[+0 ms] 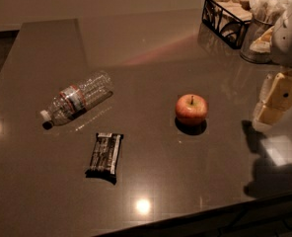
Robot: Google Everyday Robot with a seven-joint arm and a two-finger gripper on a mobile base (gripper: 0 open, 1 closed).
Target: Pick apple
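Observation:
The apple (191,109) is red with yellowish patches and a short dark stem. It stands upright on the dark glossy countertop (151,172), a little right of the middle. My gripper (276,102) hangs at the right edge of the view, pale yellow under the white arm. It is to the right of the apple, well apart from it and above the counter, holding nothing that I can see.
A clear plastic bottle (77,104) lies on its side at the left. A dark snack bar wrapper (105,154) lies in front of it. A black wire basket (227,18) and a napkin-filled jar (258,36) stand at the back right. The counter's front edge runs along the bottom.

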